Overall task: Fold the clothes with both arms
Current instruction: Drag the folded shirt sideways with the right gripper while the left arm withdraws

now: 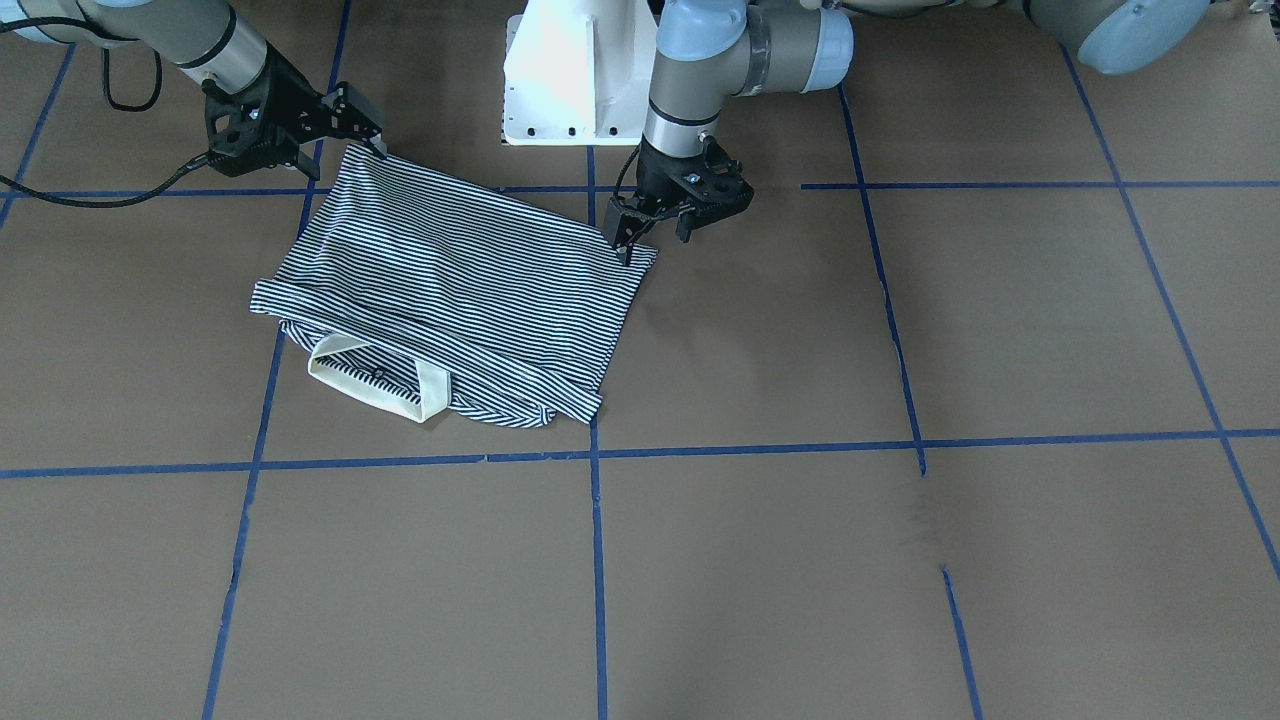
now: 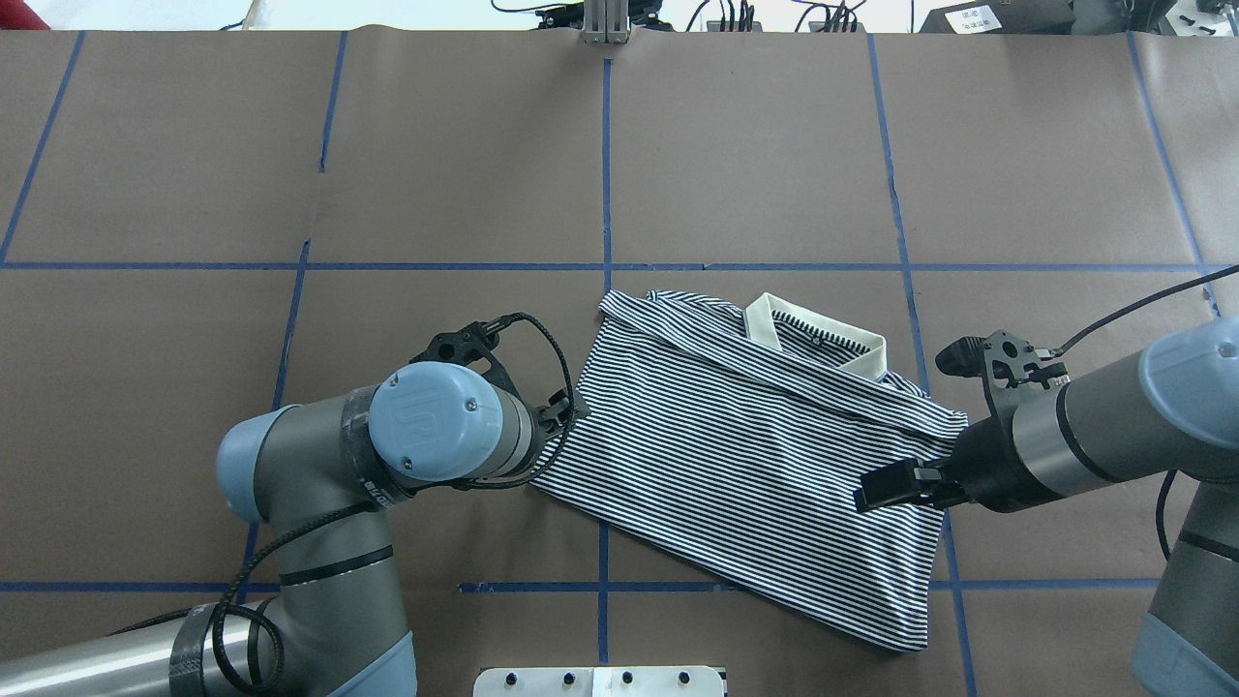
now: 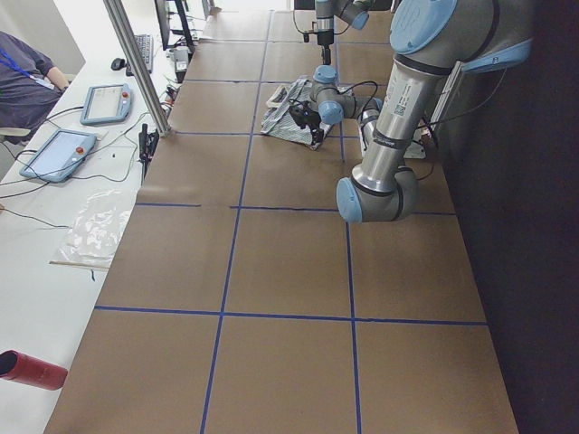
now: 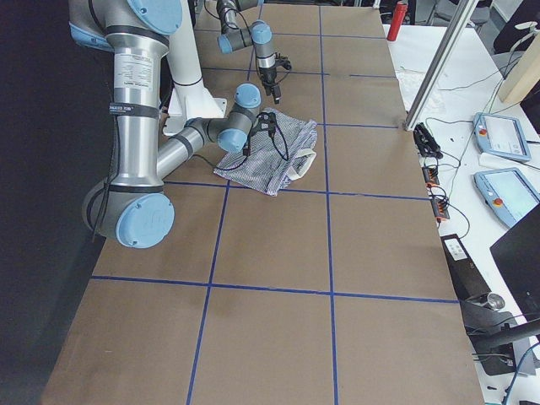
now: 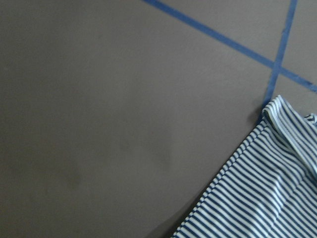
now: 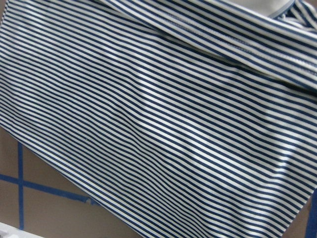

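Scene: A striped polo shirt (image 1: 450, 280) lay doubled over on the brown surface (image 1: 900, 560), stretched between the two sets of jaws, its cream collar (image 1: 370, 385) peeping out on the side away from both.
Left arm: The left gripper (image 1: 655, 232) hung just off one corner of the cloth, its jaws spread and holding nothing.
Right arm: The right gripper (image 1: 365, 125) sat at the opposite corner, one tip touching the fabric; its jaws were parted.
Step in hand: By the look of it, one fold was laid and the next grasp not yet taken.
Next move: Each pair of jaws would likely need to pinch both layers at its own corner, then lift and travel together so the stripes stayed square.
Front view alone: It showed the left jaws standing apart, which the overhead view hid beneath the wrist.
Overhead view alone: It showed the right gripper's black finger lying over the shirt's edge.
Wrist views: Neither showed any finger; the left one caught only the shirt's corner beside crossed blue tape (image 5: 277, 64), and the right one was nearly all stripes.
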Motion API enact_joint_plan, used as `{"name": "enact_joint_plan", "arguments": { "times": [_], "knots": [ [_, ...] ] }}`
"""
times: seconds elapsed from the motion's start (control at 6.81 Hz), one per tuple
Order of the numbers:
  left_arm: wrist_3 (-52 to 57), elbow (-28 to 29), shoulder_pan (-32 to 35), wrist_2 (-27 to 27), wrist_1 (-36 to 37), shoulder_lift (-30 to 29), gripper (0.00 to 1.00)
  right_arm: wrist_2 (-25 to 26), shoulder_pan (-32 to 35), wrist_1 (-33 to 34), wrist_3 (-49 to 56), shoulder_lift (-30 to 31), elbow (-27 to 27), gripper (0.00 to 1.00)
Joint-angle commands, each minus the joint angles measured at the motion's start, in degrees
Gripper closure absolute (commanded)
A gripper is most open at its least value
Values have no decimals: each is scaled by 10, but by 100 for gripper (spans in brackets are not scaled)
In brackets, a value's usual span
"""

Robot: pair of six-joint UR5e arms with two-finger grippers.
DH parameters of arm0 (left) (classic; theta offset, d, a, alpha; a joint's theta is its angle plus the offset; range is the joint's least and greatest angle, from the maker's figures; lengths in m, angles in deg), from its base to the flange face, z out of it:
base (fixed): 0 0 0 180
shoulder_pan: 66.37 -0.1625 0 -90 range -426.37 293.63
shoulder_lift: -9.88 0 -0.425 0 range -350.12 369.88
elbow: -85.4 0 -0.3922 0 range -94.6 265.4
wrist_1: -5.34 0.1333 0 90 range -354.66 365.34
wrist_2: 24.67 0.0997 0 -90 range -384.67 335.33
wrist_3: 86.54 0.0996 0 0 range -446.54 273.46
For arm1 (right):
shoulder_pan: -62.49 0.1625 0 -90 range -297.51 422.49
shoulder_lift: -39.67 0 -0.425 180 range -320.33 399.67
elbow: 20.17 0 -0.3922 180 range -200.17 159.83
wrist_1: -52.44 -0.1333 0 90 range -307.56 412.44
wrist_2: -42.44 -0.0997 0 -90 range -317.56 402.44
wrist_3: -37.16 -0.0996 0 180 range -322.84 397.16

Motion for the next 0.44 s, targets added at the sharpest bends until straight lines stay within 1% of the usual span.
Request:
{"name": "enact_joint_plan", "arguments": {
  "times": [0.0,0.15,0.29],
  "knots": [
    [-30,38,-9,11,3,-22,4,-2,11,2,-8,-20,-1,0],
    [-32,58,-9,15,1,-34,6,-3,14,2,-8,-20,-1,0],
    [-34,59,-11,16,0,-33,8,-3,15,2,-8,-19,-1,0]
  ]
}}
